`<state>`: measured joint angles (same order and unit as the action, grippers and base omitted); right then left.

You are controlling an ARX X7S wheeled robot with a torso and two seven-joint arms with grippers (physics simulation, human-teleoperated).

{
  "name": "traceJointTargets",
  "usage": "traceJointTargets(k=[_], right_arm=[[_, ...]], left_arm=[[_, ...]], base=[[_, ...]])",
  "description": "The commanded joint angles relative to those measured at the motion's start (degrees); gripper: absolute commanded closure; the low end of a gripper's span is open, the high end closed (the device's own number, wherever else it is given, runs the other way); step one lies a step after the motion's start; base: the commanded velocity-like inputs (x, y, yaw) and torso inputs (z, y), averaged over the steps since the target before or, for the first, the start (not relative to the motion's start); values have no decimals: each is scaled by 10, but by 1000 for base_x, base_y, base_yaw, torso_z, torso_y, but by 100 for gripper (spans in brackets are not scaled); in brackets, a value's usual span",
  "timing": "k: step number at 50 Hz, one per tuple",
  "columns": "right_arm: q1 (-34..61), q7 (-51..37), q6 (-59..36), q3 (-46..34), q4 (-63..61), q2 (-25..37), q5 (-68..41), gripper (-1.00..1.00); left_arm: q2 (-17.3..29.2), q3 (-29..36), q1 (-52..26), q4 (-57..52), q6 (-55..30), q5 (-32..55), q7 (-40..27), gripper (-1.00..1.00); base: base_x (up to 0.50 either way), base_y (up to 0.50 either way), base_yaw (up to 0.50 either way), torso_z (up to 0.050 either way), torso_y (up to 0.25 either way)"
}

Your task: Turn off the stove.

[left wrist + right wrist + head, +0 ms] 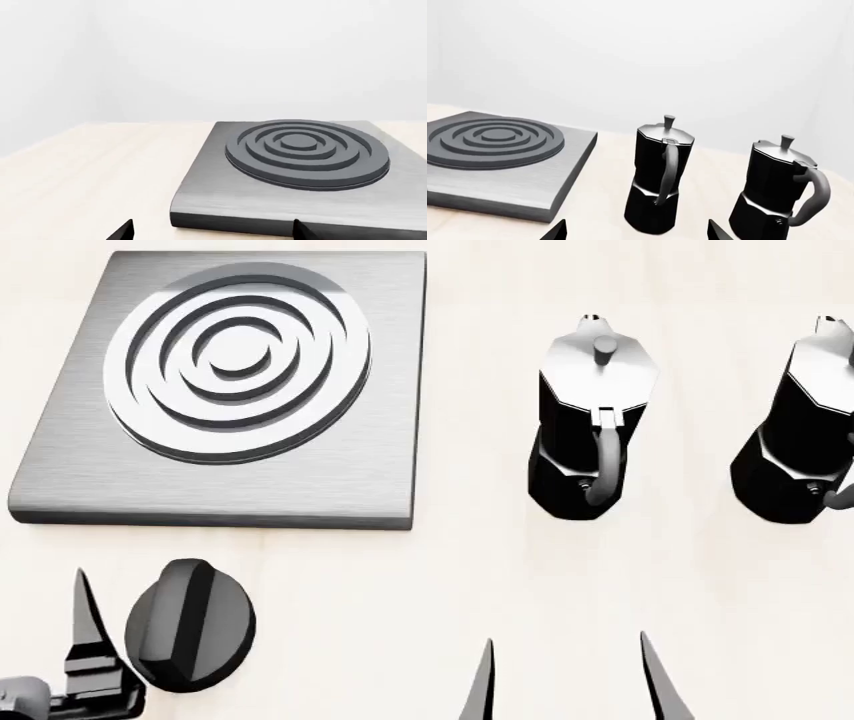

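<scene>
The stove [350, 472] is a flat brushed-grey plate with a ringed round burner [238, 360], at the table's far left. Its black ridged knob [190, 623] lies apart on the table, just in front of the plate. One finger [86, 632] of my left gripper stands close to the knob's left side; the other finger is hidden. In the left wrist view my left gripper [213, 232] is open, facing the stove's front edge [267, 222], and the knob is out of view. My right gripper [571, 685] is open and empty, in front of the moka pots.
Two black moka pots with silver lids stand right of the stove: one [594, 425] mid-table, one [801, 430] at the right edge. Both show in the right wrist view [660, 180] [777, 192]. The table [441, 580] is pale wood.
</scene>
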<state>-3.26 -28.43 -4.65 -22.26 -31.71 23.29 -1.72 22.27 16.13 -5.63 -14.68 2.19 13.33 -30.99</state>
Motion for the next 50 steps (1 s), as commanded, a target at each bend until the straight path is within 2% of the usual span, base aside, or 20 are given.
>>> traceJointTargets(k=[1, 27, 50], right_arm=[[1, -2, 2, 0, -3, 2, 1, -100], [9, -8, -25, 4, -42, 7, 4, -100], [32, -9, -73, 14, -91, 17, 8, -100]], left_arm=[[25, 11, 17, -76, -10, 12, 19, -100], [48, 23, 44, -160, -8, 8, 24, -100], [53, 30, 24, -195, -35, 15, 25, -100]], base=[[0, 0, 0, 0, 0], [0, 0, 0, 0, 0], [0, 0, 0, 0, 0]])
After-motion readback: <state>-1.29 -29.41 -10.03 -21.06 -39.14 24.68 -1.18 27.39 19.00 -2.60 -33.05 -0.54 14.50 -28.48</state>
